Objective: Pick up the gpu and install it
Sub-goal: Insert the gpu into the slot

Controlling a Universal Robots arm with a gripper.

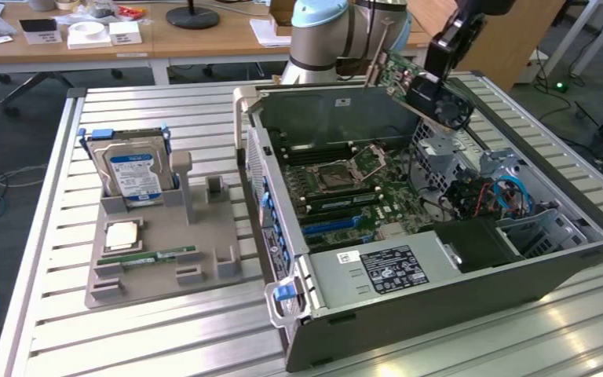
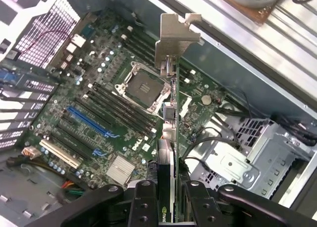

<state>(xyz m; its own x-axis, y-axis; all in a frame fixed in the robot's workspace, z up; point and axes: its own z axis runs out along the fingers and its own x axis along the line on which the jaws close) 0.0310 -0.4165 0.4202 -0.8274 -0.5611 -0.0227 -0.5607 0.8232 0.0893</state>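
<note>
Jaws stand partly closed, clamped on the graphics card (image 1: 427,86), which hangs tilted above the open computer case (image 1: 469,302), over the motherboard (image 2: 104,63) and apart from its slots. Misalignment is the main risk: lowered at this tilt, the card could miss the blue slot (image 2: 89,122) or catch its metal bracket (image 2: 176,36) on the case wall, and the narrow grip may let it twist.

the gpu (image 1: 438,98), a thin dark card with a silver end bracket, hangs tilted above the far right of the open computer case (image 1: 438,314).
</note>
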